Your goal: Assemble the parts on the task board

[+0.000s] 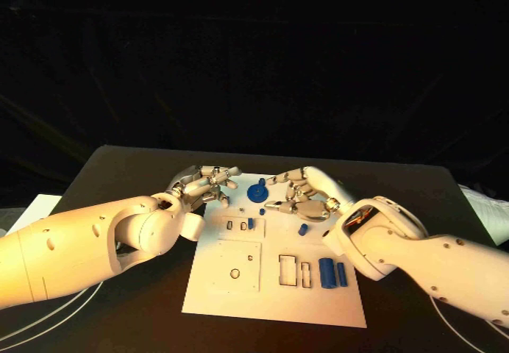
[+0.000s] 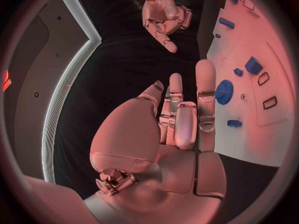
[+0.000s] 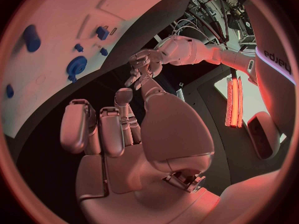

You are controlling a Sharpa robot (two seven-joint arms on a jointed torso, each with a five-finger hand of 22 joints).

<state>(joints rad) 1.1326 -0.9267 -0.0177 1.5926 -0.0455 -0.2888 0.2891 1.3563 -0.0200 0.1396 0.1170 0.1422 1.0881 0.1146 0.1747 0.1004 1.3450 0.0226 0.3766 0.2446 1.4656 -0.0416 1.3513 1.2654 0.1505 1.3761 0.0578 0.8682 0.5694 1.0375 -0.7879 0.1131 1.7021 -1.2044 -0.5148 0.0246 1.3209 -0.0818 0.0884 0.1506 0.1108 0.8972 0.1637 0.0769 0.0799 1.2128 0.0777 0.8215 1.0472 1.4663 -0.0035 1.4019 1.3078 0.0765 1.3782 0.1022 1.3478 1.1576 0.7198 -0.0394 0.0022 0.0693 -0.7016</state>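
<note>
The white task board (image 1: 276,294) lies in the middle of the black table. A blue gear (image 1: 257,193) stands near its far edge, between my two hands. My left hand (image 1: 207,184) hovers at the board's far left corner, fingers loosely bent, holding nothing. My right hand (image 1: 302,193) hovers just right of the gear, also with nothing in it. Two blue bars (image 1: 333,272) lie side by side on the board's right part, and a small blue piece (image 1: 304,229) lies above them. The left wrist view shows my left hand (image 2: 181,119) with fingers stretched beside the gear (image 2: 224,91).
Dark outlined slots (image 1: 287,269) mark the board's middle. White sheets lie at the table's right edge (image 1: 482,209) and left edge (image 1: 26,209). Pale cables (image 1: 43,323) run under my left arm. Bare black table (image 1: 138,165) stretches behind the board.
</note>
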